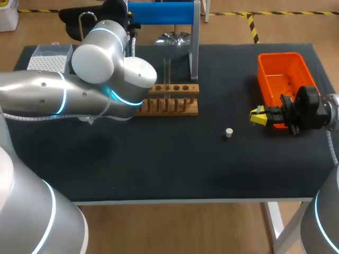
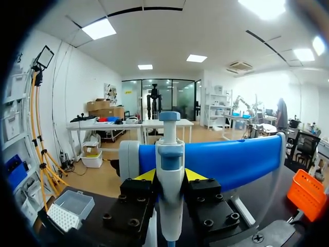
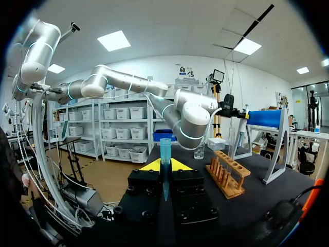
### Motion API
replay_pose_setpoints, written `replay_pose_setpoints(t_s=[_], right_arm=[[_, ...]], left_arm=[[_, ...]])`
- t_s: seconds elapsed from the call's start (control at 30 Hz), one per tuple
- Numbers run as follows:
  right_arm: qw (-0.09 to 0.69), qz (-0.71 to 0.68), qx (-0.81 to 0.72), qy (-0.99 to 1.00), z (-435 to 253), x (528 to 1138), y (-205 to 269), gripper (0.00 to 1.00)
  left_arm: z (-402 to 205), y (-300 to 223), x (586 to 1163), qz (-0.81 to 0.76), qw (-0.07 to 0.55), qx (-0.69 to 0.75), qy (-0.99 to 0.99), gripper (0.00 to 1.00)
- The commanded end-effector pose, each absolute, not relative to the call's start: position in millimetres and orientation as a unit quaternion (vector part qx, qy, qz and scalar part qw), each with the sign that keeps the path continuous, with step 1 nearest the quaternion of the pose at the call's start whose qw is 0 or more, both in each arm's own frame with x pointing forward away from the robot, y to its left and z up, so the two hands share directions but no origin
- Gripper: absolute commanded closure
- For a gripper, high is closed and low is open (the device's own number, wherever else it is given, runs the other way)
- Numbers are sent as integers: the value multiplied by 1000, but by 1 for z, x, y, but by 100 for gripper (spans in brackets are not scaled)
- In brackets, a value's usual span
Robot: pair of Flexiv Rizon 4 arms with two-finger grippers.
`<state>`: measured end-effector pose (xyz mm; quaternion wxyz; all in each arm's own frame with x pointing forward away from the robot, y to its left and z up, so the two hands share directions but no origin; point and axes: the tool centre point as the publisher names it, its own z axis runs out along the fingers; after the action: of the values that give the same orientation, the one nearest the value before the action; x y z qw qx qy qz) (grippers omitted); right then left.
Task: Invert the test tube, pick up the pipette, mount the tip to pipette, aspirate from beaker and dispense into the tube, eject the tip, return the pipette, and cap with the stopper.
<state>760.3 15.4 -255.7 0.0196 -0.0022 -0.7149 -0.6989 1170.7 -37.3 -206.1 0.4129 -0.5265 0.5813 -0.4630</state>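
Black cloth covers the table [image 1: 175, 169], which is crossed from its left edge by the left arm [image 1: 63, 98]. That arm's gripper [image 2: 169, 175] is clamped on the white-and-blue pipette [image 2: 169, 154] at the blue stand [image 1: 161, 13] by the back edge. An orange bin [image 1: 280, 79] is set near the back right corner, a wooden rack [image 1: 172, 100] in the middle and a tip box [image 1: 50, 58] at the back left corner. A small blue pointed tube [image 3: 165, 164] is pinched by the right gripper [image 1: 258, 117] near the right edge, and a white stopper [image 1: 229, 133] is seen near it, apart, toward the middle.
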Motion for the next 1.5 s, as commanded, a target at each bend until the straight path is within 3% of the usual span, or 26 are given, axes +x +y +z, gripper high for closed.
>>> replay_pose_setpoints(t_s=[0.03, 0.67, 1.5], right_arm=[[18, -698, -3, -716, -255, 759, 16, 100], [18, -698, -3, -716, -255, 759, 16, 100], [18, -698, -3, -716, -255, 759, 16, 100]], left_arm=[[-202, -39, 1172, -465, 417, -526, 578, 100], [-160, -38, 1154, -468, 431, -495, 592, 100], [-125, -61, 1038, -545, 334, -393, 660, 100]])
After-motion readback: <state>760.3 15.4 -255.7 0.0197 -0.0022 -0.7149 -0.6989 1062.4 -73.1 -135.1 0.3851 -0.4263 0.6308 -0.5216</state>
